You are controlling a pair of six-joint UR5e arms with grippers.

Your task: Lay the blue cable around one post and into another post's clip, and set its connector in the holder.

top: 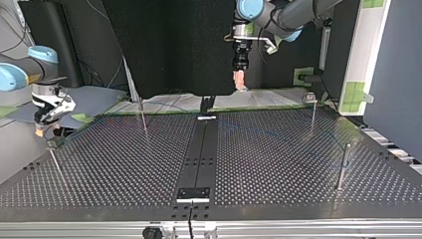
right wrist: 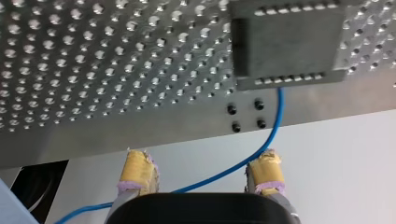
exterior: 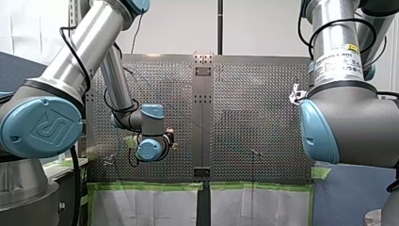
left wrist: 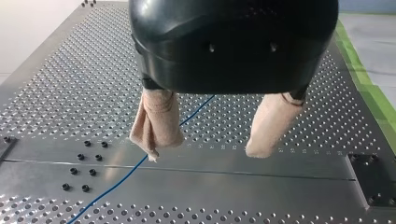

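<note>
The tabletop [top: 124, 169] is broad and its thin posts [top: 312, 112] stand well apart, so a long slack run could slide off a post. My left gripper [left wrist: 205, 149] hangs with beige fingers spread wide and empty over the blue cable [left wrist: 112, 186], which lies loose on the tabletop; closing off-line would miss it. My right gripper [right wrist: 201, 163] is spread wide too, and the cable passes ungripped between its yellow fingers near a dark block [right wrist: 285, 42]. It could slip out there. No connector shows.
</note>
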